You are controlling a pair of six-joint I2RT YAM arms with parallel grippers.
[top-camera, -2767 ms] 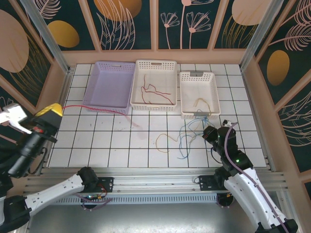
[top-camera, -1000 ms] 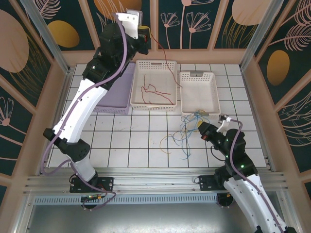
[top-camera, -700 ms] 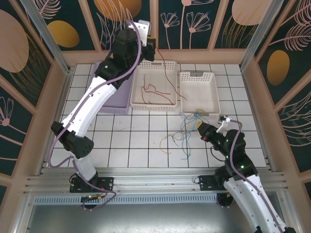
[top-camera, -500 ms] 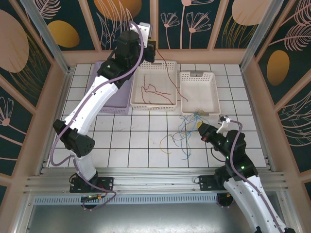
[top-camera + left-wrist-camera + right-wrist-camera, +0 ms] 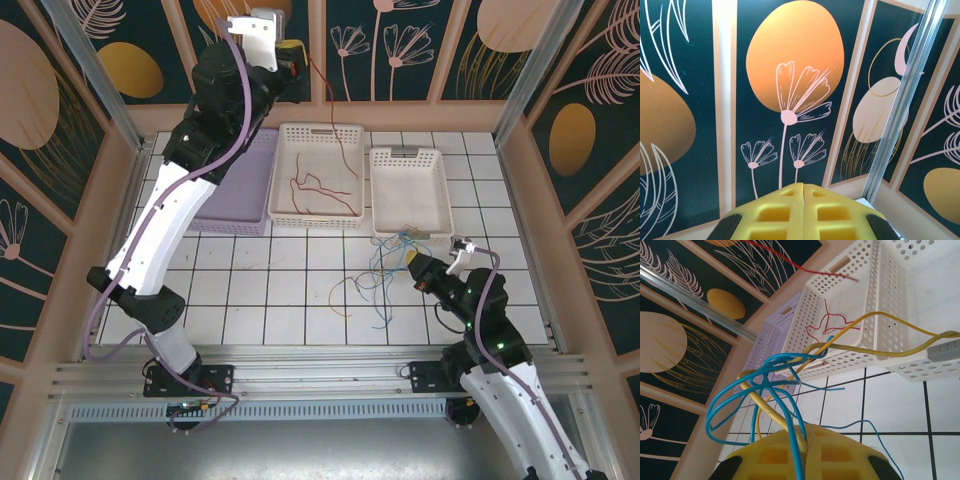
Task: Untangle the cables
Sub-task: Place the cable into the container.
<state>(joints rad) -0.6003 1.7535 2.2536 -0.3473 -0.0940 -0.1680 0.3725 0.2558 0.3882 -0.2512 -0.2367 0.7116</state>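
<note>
Tiled table [image 5: 260,280] — cables [image 5: 774,371] in right tool [image 5: 805,437]

Left fingers [image 5: 775,215] pressed together, arm raised high; right fingers [image 5: 840,455] pressed together low

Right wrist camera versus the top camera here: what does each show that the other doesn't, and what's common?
Right wrist: the right gripper with its yellow pads closed on the blue and yellow tangle, loops knotted close up. Top: the left gripper high by the back wall, holding the top end of the dangling red cable, plus a brownish-orange cable on the tiles. Both: that dangling cable's lower stretch, the middle white basket holding a second red cable, and the purple basket.
</note>
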